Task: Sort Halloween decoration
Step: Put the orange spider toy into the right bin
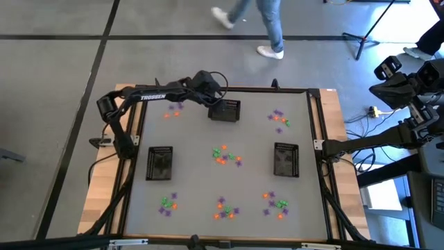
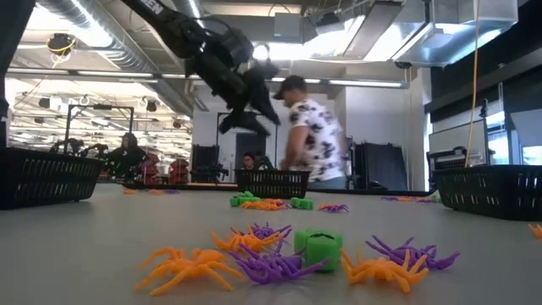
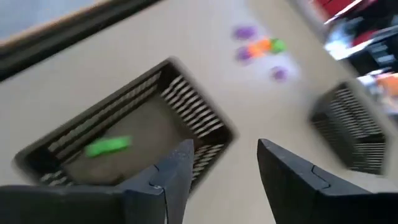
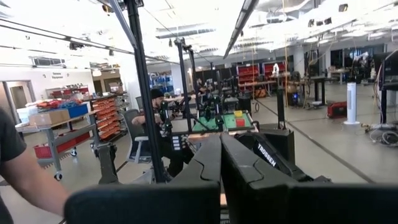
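Below the left claw, slightly to one side of its fingertips, sits the far-centre basket. A green trinket lies on its floor. The claw's two fingers stand apart with nothing between them, so the piece reads as let go and landed inside the mesh walls.

Right claw: fingers pressed together, empty, parked off the counter's edge and pointing into the room. Not at work.

Remaining Halloween decoration: a mixed cluster of green, orange and purple pieces at the counter centre, nearer the operator side than the left claw. Smaller clusters lie beside the far basket on both sides and along the near edge. Two further baskets stand left and right of the centre cluster.

Judgement on the step in hand, the release and withdrawal:
- Lift straight up before swinging, so the fingers clear the basket rim and do not drag or tip it.
- Keep the fingers apart on the way to the next cluster.
- Pieces overlap; approach one at the cluster's edge, vertically, to avoid pinching two colours at once.
- Match colour to basket; this one appears to take green.
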Action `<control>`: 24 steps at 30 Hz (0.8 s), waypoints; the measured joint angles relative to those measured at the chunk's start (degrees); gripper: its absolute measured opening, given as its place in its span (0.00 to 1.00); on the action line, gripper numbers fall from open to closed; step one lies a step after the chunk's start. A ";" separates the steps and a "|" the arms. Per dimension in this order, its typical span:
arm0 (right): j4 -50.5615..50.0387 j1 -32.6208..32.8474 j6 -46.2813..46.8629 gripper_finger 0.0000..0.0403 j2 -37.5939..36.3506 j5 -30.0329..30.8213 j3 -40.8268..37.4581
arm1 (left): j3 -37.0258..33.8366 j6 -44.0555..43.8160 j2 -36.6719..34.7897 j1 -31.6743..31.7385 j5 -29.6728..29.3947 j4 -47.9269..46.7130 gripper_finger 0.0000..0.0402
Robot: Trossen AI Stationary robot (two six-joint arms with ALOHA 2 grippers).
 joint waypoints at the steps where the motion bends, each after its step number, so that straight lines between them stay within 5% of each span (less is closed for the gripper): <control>1: 0.56 0.00 -0.80 0.00 0.01 0.01 0.01 | 0.00 0.04 -0.89 0.00 0.69 0.67 0.43; 10: 4.70 -0.01 -1.33 0.00 0.27 4.68 0.01 | 0.00 10.81 -13.42 0.00 -3.33 3.97 0.43; 19: 10.11 -0.01 -11.68 0.00 3.23 33.87 0.09 | -0.02 -3.11 -20.63 -0.11 -10.41 4.98 0.43; 24: 9.67 0.00 -16.17 0.00 8.75 35.38 0.02 | -0.09 -4.49 -23.63 -0.15 -5.39 6.03 0.43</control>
